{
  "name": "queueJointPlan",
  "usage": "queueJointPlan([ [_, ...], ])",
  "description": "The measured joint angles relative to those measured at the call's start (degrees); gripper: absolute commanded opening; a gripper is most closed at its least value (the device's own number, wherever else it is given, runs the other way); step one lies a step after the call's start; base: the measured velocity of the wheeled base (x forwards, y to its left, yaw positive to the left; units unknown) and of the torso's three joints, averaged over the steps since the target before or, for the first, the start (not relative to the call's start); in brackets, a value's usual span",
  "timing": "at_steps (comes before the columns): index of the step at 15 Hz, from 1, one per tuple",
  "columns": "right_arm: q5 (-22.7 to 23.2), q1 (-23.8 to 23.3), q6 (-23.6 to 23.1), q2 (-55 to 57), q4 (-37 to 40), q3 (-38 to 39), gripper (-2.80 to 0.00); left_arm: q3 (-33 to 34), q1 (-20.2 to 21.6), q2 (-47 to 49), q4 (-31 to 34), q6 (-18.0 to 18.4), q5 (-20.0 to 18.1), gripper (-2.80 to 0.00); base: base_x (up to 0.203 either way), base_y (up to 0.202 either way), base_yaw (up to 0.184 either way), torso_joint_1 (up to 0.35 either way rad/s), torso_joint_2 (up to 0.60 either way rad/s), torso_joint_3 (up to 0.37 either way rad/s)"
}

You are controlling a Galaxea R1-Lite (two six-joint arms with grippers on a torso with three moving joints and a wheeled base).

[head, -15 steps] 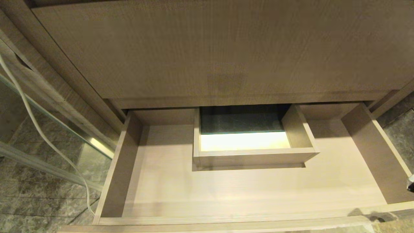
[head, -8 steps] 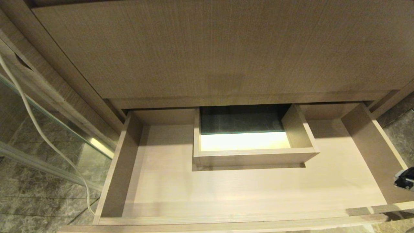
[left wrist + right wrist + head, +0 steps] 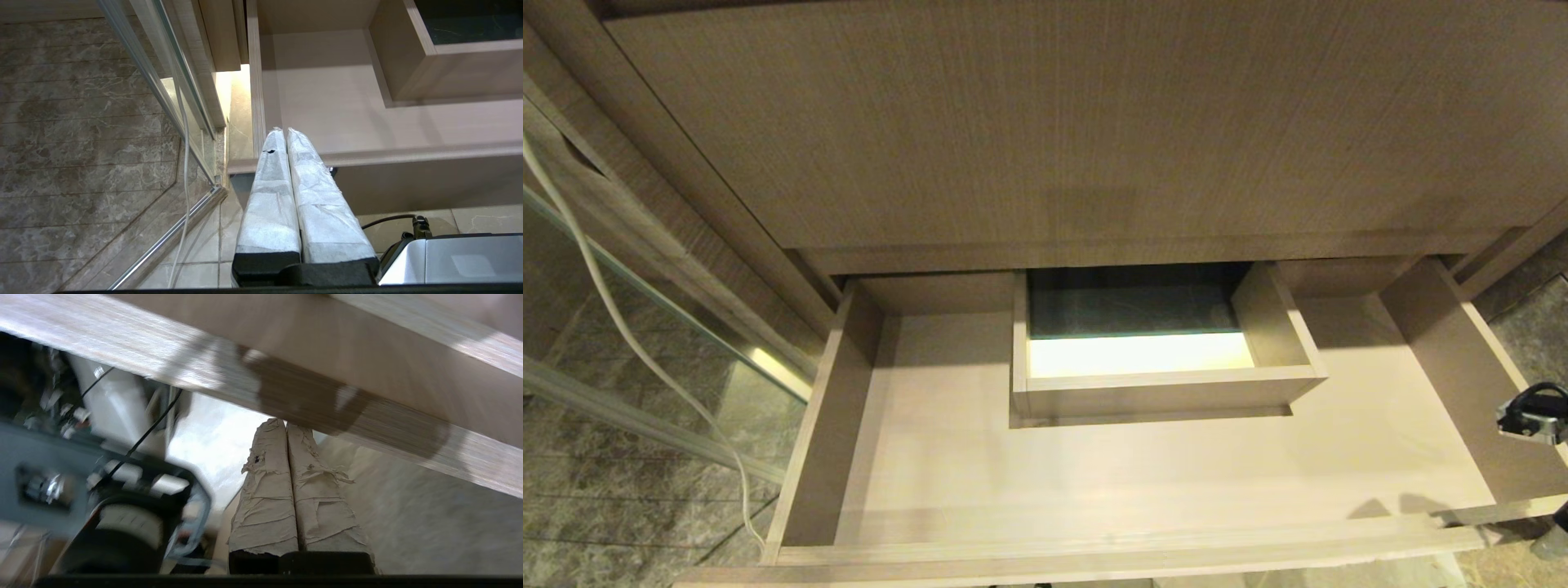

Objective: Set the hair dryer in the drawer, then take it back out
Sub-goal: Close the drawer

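Note:
The drawer (image 3: 1143, 465) stands pulled out below a tall wood panel (image 3: 1094, 122). Its light wood floor is bare, with a boxed cut-out (image 3: 1160, 392) at the back. The hair dryer is out of view. A dark and silver piece of my right arm (image 3: 1534, 412) shows at the drawer's right wall. My right gripper (image 3: 284, 422) is shut and empty, its tips just under a wood edge of the drawer (image 3: 367, 355). The left gripper (image 3: 284, 131), shut with nothing in it, is parked by the drawer's (image 3: 327, 94) front left corner.
A white cable (image 3: 613, 318) hangs down along a glass panel (image 3: 645, 269) with a metal frame, left of the cabinet. Marbled floor tiles (image 3: 605, 506) lie on both sides. Part of my own base (image 3: 102, 490) sits close to the right gripper.
The piece of my right arm has come up and inward along the right edge of the head view, from near the drawer's front corner to beside its right wall. The left arm has stayed still.

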Motion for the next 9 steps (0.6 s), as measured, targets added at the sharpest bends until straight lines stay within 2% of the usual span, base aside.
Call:
queueJointPlan([
  [2, 0.2, 0.0, 0.5, 0.7, -3.6, -0.5, -2.8, 0.0, 0.0, 0.0, 0.0, 0.0, 0.0, -2.8, 0.0, 0.0, 0.0, 0.0, 0.0, 0.0],
  [4, 1.3, 0.3, 3.7, 1.7, -9.9, -1.2, -2.8, 0.0, 0.0, 0.0, 0.0, 0.0, 0.0, -2.8, 0.0, 0.0, 0.0, 0.0, 0.0, 0.0],
  [6, 3.3, 1.7, 10.1, 3.3, -17.2, -3.1, -2.8, 0.0, 0.0, 0.0, 0.0, 0.0, 0.0, -2.8, 0.0, 0.0, 0.0, 0.0, 0.0, 0.0],
  [9, 3.4, 5.3, 21.1, 7.2, -32.7, -7.3, -2.8, 0.0, 0.0, 0.0, 0.0, 0.0, 0.0, -2.8, 0.0, 0.0, 0.0, 0.0, 0.0, 0.0],
])
